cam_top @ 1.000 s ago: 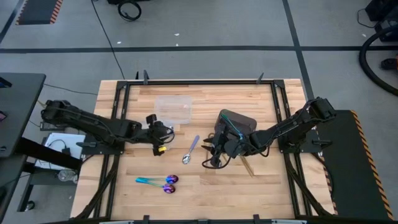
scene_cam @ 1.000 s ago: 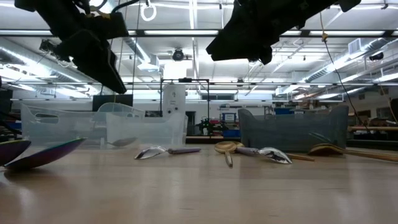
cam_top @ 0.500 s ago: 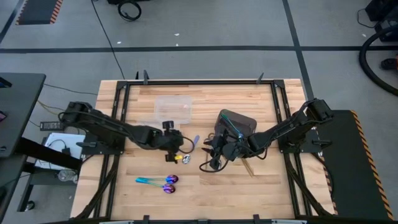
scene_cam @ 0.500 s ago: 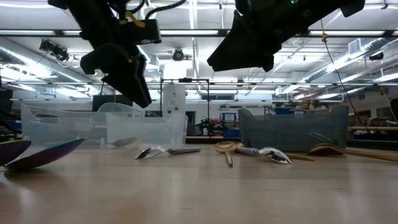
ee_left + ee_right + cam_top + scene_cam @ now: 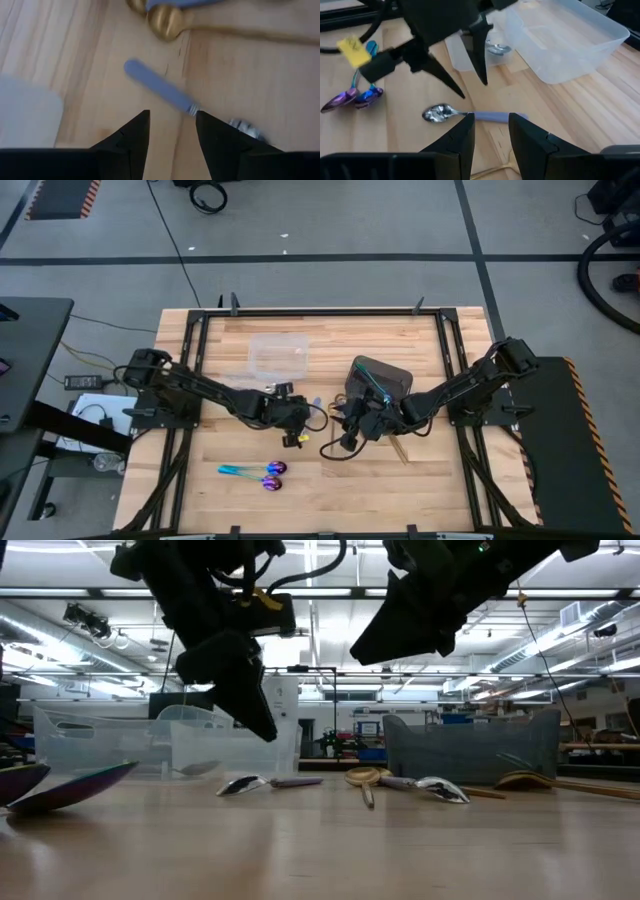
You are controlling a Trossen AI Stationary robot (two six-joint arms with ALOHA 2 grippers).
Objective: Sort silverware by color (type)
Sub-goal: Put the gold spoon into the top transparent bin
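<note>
Two arms converge on one silver spoon

Both sets of jaws stand apart, holding nothing. The silver spoon [image 5: 465, 115] lies flat on the table [image 5: 330, 500], mid-table, near the clear container [image 5: 278, 355]. Best to let only the left gripper [image 5: 255, 720] descend, straddle the lavender handle crosswise and close low; the right gripper [image 5: 345, 442] hovers close beside it, so collision is a risk. A second ago the left gripper was farther left; it has swung over the spoon.

We are in an industrial robotics lab: fluorescent strip lights [image 5: 60, 640] and ceiling ducting run beyond the wooden workbench [image 5: 330, 490], grey floor marked with black tape lines [image 5: 300, 258], cables trailing.
</note>
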